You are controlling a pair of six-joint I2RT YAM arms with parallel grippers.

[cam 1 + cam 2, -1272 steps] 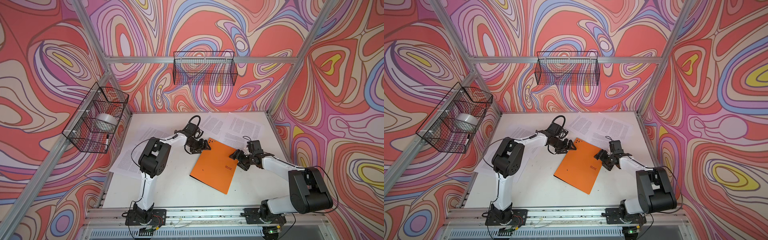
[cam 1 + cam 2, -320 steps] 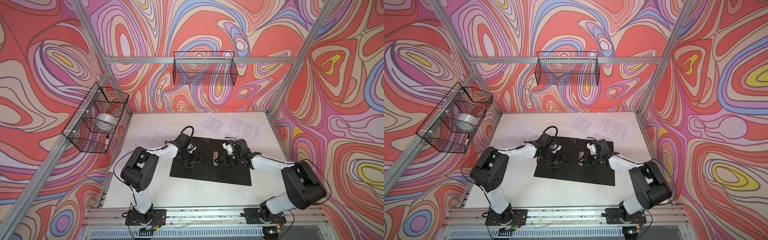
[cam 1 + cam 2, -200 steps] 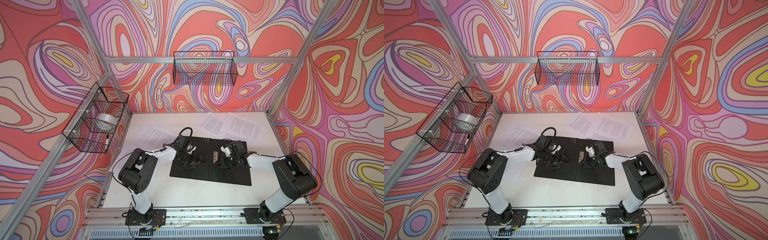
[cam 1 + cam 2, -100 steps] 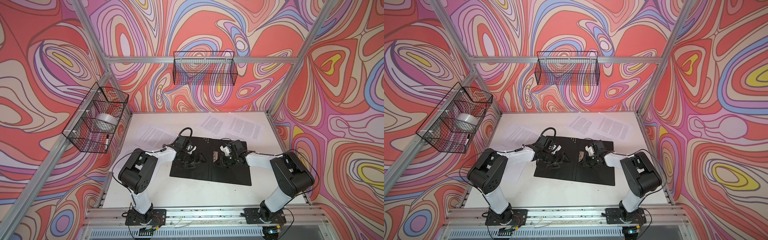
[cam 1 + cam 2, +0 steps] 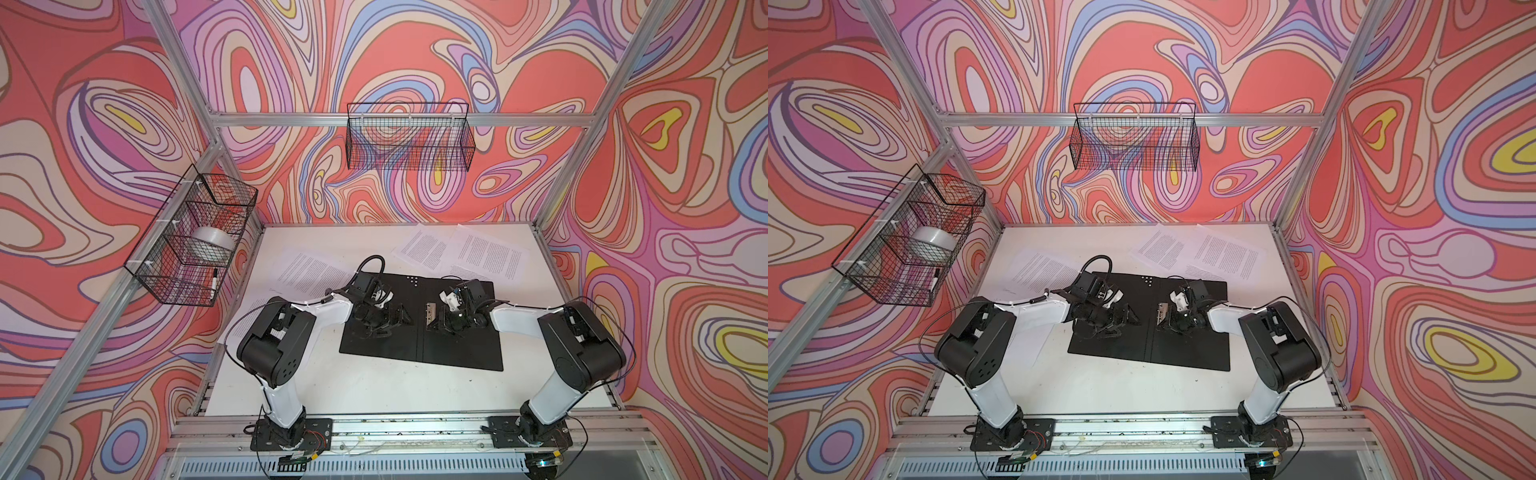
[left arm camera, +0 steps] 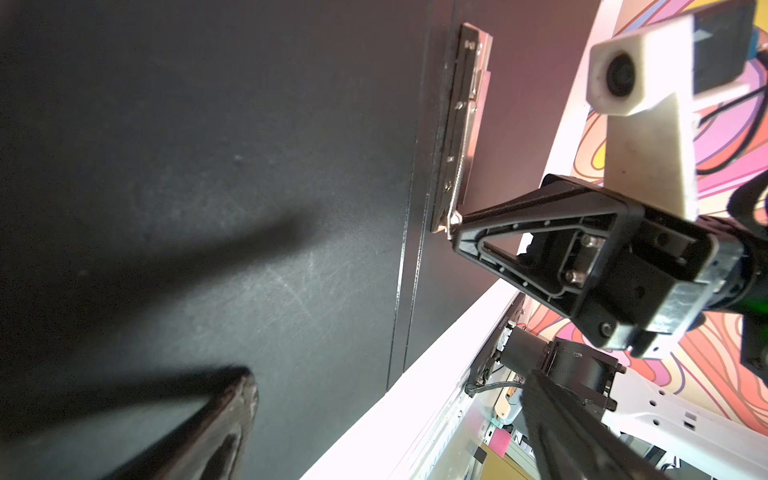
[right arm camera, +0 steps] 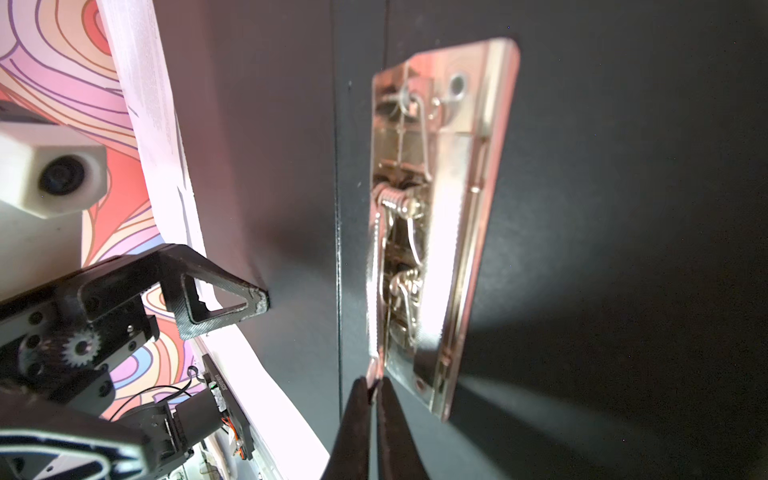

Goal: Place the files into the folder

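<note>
The folder [image 5: 457, 353] lies spread open and flat on the white surface [image 5: 374, 390], at centre and slightly right in both top views. Its matte black inside faces up, so the outer face is hidden against the surface. A crease runs down its middle, and a cluster of small pale dots [image 5: 411, 279] sits near its upper edge. Just right of the crease is the metal clip [image 7: 436, 208], a shiny plate with a coiled spring and a wire lever. The right tool [image 7: 374, 386] is clenched on the thin end of that lever, its two dark fingertips pinched together. The left tool [image 5: 390, 326] is released, jaws spread wide over the folder's left leaf, with one fingertip [image 7: 257, 305] touching the black sheet. The files [image 5: 486, 253] are white printed pages lying loose on the surface. Two overlap at the upper right, with an edge tucked behind the folder's top right corner. Another [image 5: 307, 270] is at upper left, and one more is mostly covered by the left arm. Their print is too small to read. The wrist views cut off most of the folder.
</note>
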